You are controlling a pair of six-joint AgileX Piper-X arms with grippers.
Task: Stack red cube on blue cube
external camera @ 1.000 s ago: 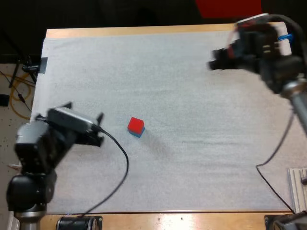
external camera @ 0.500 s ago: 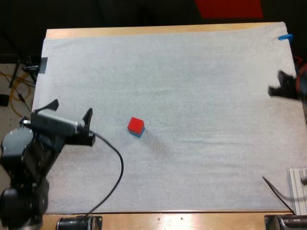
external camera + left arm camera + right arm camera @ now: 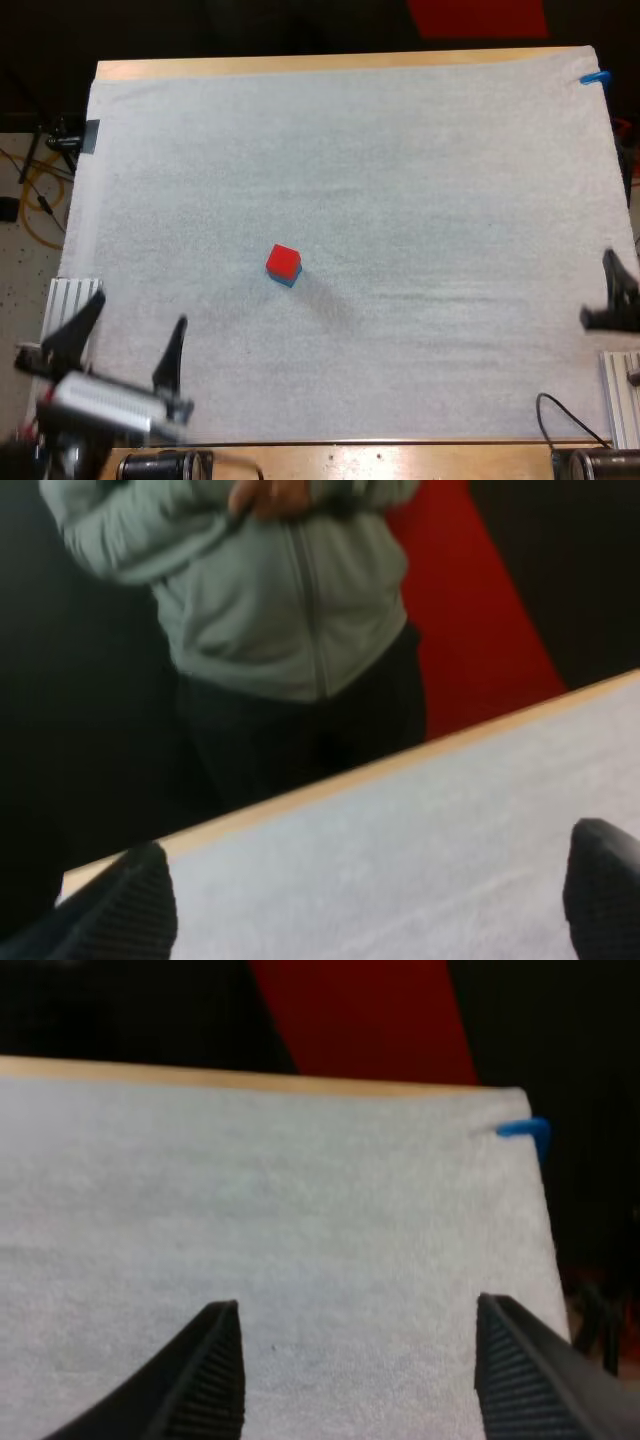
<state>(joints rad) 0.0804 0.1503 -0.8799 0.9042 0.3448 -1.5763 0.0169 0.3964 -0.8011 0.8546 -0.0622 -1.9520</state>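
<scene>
Left gripper [image 3: 128, 345] gapes wide, empty, by the white mat's [image 3: 400, 180] near-left corner; right gripper [image 3: 610, 300] stands partly open at its right edge. Well apart from both, the red cube [image 3: 284, 261] sits atop the blue cube [image 3: 289, 280]. A person [image 3: 280, 610] stands past the far side.

A white mat [image 3: 400, 180] is laid over a wooden table [image 3: 300, 65], bare wood being left along the far edge. A person [image 3: 270, 610] in a grey zipped jacket is observed standing just beyond that edge. A yellow cable [image 3: 40, 215] is noted on the floor beside the table.
</scene>
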